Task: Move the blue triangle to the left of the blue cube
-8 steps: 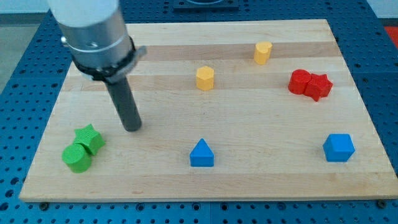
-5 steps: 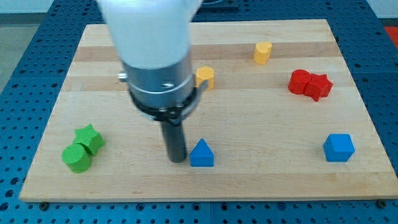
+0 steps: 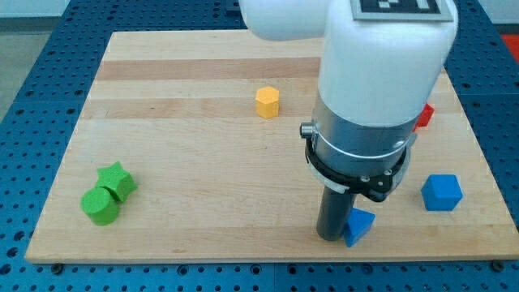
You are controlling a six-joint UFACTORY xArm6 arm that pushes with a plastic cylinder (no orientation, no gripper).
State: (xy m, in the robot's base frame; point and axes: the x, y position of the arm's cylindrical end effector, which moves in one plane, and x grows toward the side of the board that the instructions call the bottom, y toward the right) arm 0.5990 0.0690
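Contact is the point of this arrangement: my tip sits on the table touching the blue triangle from the view's left, so any travel toward the view's right carries the block along. The tool is a bare rod with nothing to open or close; it grips nothing and only pushes. The triangle lies tilted near the table's bottom edge, to the left of the blue cube and apart from it, slightly lower in the view. I judge the goal close to met. The arm's body hides most of a red block. An orange block, a green star and a green cylinder stand well away from the triangle.
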